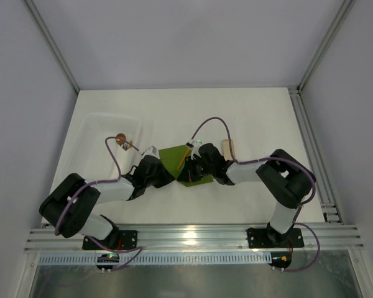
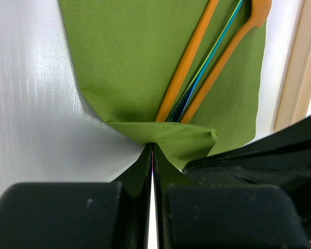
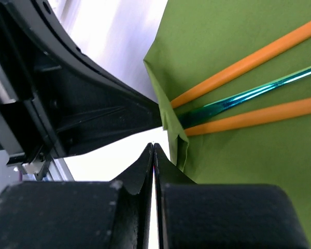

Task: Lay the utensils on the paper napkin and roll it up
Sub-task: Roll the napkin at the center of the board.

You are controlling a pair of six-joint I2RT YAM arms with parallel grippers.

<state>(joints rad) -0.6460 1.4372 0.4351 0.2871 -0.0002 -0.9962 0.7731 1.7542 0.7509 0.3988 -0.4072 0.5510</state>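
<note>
1. Left wrist view: the left pincer (image 2: 153,148) is squeezed together on a lifted corner of the green paper napkin (image 2: 124,62).
2. The napkin lies on the white worktop (image 2: 31,104). The pinched corner is folded up over the near ends of the rods.
3. Three thin rods lie close together on the napkin: one orange rod (image 2: 187,57), a shiny green-blue rod (image 2: 210,57) in the middle, and a second orange rod (image 2: 217,78).
4. Right wrist view: the right pincer (image 3: 153,148) has its fingers together, just beside the same folded corner. I cannot tell if it pinches the paper.
5. Top view: a clear plastic tray (image 1: 102,127) sits left of the napkin. A small wooden block (image 1: 227,149) sits near its right side.
</note>
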